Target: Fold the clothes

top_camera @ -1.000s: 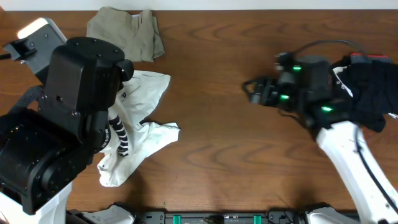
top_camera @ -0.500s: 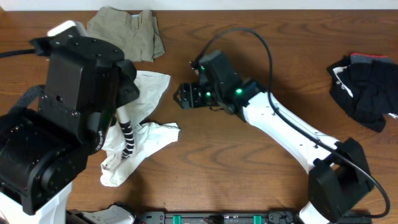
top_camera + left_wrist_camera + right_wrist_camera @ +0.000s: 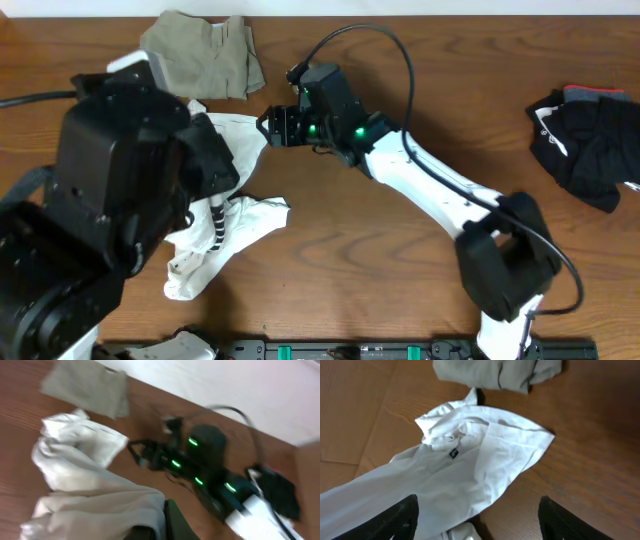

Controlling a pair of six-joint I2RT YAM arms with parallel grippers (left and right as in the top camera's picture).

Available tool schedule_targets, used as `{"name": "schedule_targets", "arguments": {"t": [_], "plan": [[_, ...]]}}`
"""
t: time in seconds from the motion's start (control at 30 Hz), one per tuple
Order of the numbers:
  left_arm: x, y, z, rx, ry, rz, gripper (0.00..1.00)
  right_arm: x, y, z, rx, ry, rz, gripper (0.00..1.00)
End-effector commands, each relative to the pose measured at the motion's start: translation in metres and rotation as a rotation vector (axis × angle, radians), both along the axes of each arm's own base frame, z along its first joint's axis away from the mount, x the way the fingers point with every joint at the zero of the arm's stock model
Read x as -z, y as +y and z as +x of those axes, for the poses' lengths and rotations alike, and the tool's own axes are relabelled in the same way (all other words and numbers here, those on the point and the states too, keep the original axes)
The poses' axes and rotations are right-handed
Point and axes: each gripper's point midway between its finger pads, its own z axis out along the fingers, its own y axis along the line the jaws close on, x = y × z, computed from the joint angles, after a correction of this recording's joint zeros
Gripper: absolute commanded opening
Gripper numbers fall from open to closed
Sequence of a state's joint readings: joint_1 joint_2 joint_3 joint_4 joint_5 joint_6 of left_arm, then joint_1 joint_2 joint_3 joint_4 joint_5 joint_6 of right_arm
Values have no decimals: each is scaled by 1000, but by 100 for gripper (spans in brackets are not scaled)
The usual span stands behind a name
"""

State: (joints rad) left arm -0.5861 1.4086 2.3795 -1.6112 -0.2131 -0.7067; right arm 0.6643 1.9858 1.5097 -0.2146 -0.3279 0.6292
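The white T-shirt [image 3: 245, 215] lies crumpled at the left of the table, and its black stripe print [image 3: 218, 222] hangs below my left arm. My left gripper [image 3: 162, 527] is shut on a fold of the T-shirt [image 3: 85, 480] and holds it up. My right gripper [image 3: 272, 127] is open well above the table, at the shirt's upper right corner. In the right wrist view its fingertips [image 3: 395, 520] stand wide apart over the T-shirt [image 3: 470, 460], whose collar label shows. Khaki trousers [image 3: 200, 50] lie at the back left. A black bundle [image 3: 590, 150] sits at the far right.
My left arm [image 3: 110, 200] fills the left side and hides part of the shirt. The right arm [image 3: 440, 190] stretches diagonally across the middle of the wooden table [image 3: 400, 290]. The trousers [image 3: 500, 372] lie just beyond the shirt's corner.
My right arm has swung from the black bundle at the right across the table to the shirt's upper corner. The left arm has shifted slightly with the shirt in its grip.
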Motion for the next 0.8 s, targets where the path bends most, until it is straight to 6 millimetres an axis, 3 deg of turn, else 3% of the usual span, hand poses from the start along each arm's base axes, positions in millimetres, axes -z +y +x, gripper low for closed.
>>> {"name": "schedule_targets", "arguments": {"t": [0.0,0.3,0.67,0.77], "plan": [[10,-18,-31,158,82,-25,6,4,8,-3,-13,46,39,75],[9,-69,-71,404,111,-67,6,8,7,-4,-10,58,25,78],[-5,-105,-121,635,101,-149,6,16,-12,8,44,69,-14,79],[-4,-111,-127,665,89,-125,6,21,-14,6,51,64,-45,79]]}}
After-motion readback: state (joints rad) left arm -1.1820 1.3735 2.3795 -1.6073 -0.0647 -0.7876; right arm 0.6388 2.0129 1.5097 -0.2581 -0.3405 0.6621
